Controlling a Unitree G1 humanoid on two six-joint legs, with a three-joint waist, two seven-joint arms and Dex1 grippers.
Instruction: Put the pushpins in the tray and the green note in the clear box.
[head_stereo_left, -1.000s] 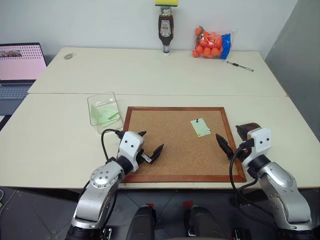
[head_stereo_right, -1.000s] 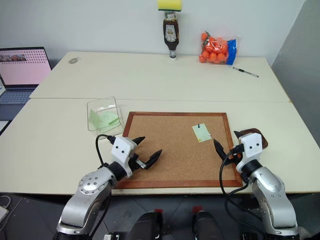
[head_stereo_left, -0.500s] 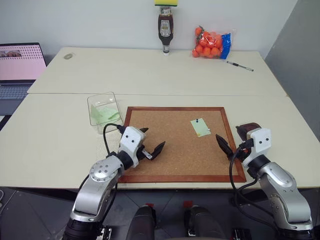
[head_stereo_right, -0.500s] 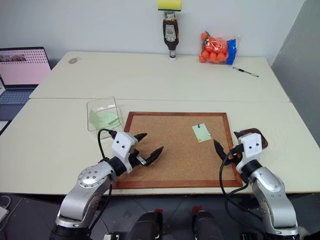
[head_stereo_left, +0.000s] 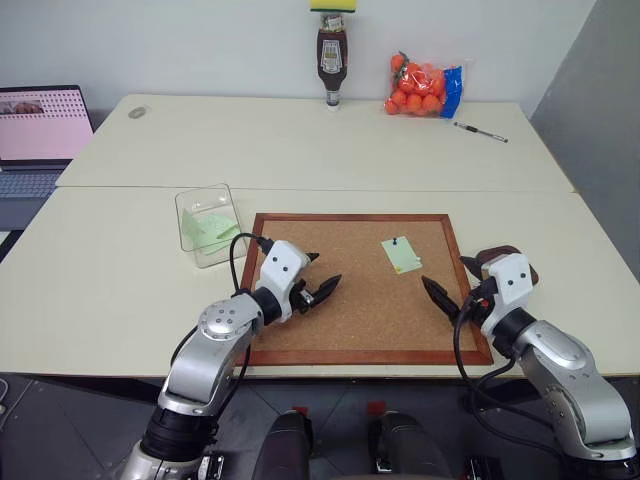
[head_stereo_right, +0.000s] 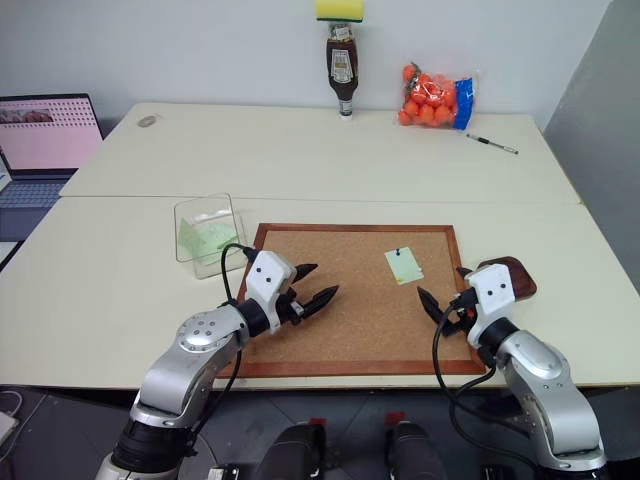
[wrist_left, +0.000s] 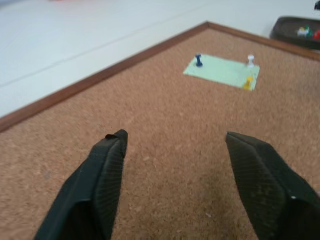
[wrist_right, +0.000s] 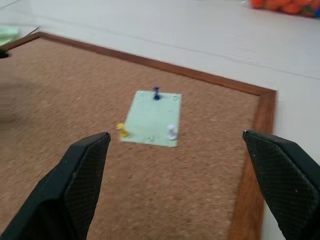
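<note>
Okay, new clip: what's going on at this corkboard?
Nothing is held. The green note is pinned flat to the corkboard by three pushpins: blue, yellow and white. Both open pincers hover over the board, the left pincer toward its near-left part, the right pincer by its right edge, each short of the note. The tray beside the board already holds some pins; the clear box holds green paper.
</note>
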